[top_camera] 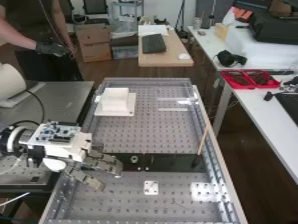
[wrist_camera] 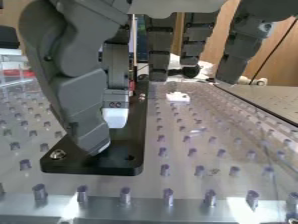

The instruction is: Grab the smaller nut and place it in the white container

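Item: smaller metal nut, to be grabbed. Hidden from sight behind the hand; judged to lie at the arm-side end of the flat black bar, directly below or within the dark grey robot hand.

Governing relation: hand to nut. The hand comes in from the arm's side and overlaps that end of the bar in the high view; in the wrist view it also stands close over the bar's end. Any remaining approach therefore looks short and mostly downward or inward, with little travel along the bar.

Condition of hand: cannot be told, whether apart, together or clamped on the nut.

Neighbour: round metal bearing, standing on the bar just past the hand, on the side away from the arm. A drift that way could knock it; a straight lift would likely spare it.

Stage, by judgement: at the grasp, with delivery outstanding. A firm hold should be confirmed before lifting, since so small a nut may slip or tip.

Destination: white box-shaped container, on the perforated metal desk, well apart from the hand, beyond the bar towards the desk's far end.
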{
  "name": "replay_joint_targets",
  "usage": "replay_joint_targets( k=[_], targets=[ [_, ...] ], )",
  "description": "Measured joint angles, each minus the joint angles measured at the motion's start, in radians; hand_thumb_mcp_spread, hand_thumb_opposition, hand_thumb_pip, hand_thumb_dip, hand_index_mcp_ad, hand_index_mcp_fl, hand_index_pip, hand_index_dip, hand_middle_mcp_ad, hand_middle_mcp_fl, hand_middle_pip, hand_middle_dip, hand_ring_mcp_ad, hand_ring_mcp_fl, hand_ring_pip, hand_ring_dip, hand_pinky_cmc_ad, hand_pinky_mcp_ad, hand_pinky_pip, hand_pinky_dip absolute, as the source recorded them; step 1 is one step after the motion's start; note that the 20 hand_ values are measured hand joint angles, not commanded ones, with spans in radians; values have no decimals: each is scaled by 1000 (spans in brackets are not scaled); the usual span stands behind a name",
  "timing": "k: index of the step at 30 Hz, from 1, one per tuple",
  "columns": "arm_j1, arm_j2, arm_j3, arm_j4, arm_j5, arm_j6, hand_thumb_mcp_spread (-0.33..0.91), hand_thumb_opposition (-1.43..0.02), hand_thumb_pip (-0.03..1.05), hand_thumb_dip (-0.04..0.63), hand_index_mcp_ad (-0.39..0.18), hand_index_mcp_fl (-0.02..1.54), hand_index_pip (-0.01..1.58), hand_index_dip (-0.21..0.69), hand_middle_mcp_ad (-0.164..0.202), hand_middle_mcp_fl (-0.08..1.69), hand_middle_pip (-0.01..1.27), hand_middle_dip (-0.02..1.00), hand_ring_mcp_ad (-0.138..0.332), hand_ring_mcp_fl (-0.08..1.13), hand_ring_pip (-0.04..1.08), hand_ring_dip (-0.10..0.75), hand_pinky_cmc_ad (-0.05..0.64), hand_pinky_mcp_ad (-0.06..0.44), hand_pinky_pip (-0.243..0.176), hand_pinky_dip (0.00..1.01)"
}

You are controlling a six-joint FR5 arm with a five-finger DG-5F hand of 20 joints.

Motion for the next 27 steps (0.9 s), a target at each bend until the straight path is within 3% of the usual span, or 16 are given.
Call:
replay_joint_targets(
  k=[27],
  targets=[
    [-2, -8, -1, 7, -2, 7, 492, -869, 581, 188, -188, 349, 1527, 42, 63, 202, 134, 304, 112, 17, 101, 161, 351, 314, 37, 318]
  ],
)
